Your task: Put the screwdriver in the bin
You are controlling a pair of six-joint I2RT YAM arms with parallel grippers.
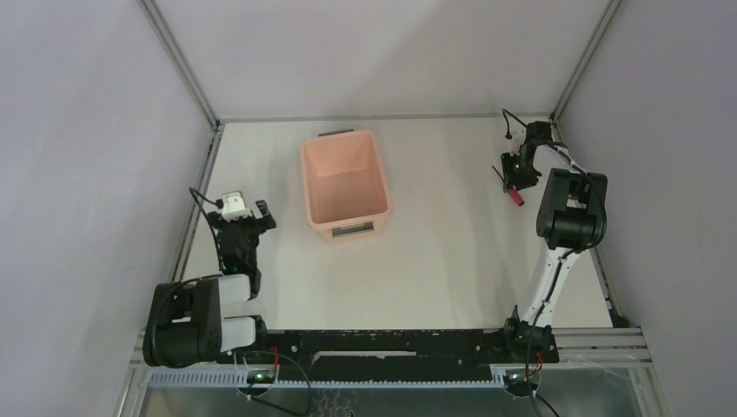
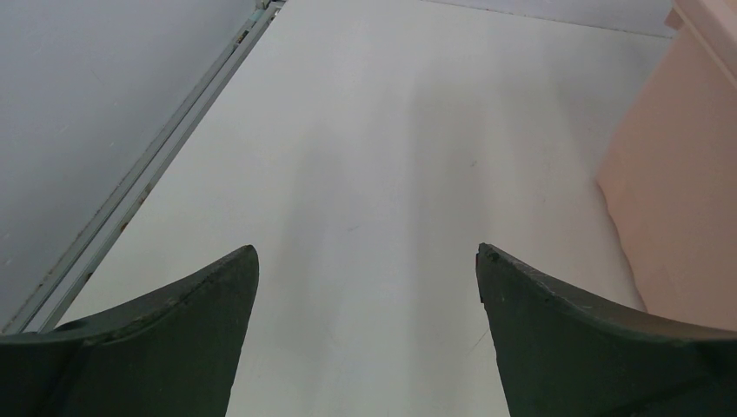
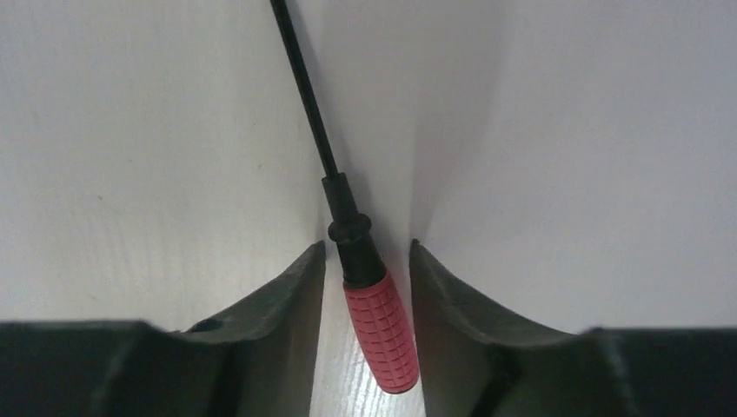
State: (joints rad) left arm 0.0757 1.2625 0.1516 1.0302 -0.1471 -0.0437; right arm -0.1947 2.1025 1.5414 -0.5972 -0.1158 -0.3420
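Right end effector (image 3: 366, 244) narrowly spread astride screwdriver (image 3: 337, 195), ribbed red handle, thin black shaft

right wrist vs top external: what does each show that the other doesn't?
Right wrist only: the screwdriver up close, its ribbed red handle between the right tool fingers and its thin black shaft pointing away; contact unclear. Top external only: the bin, empty, and the left tool off to its left. Both: the red handle at the right tool, and the white table.
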